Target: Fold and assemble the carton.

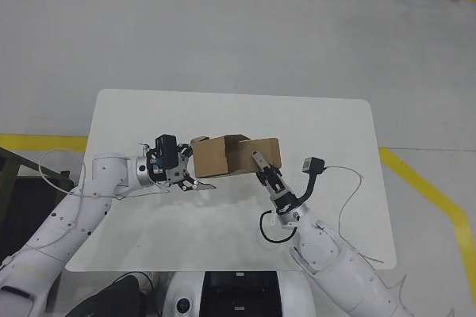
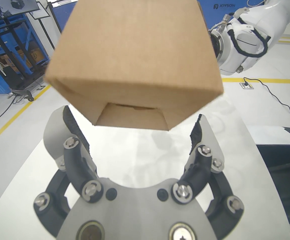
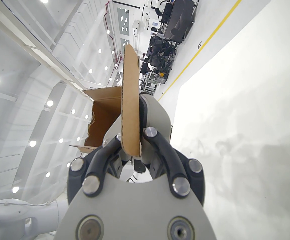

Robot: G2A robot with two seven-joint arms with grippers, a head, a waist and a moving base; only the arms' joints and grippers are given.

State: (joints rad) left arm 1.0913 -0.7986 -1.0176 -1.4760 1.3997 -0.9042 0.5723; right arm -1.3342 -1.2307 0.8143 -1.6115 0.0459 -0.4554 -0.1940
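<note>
- Right hand is clenched on one flap of the carton.
- Left hand is released, fingers spread, just beside the carton.
- Table lies below the carton.

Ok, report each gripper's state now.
Left gripper: open, holding nothing, facing the carton.
Right gripper: shut on a panel of the carton.

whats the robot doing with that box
The right gripper is clamped on one flap of a partly folded cardboard carton, holding it over the white table. The left gripper is open just short of the carton's other side, not touching it. One end of the carton is open, so the folding isn't finished.
</note>
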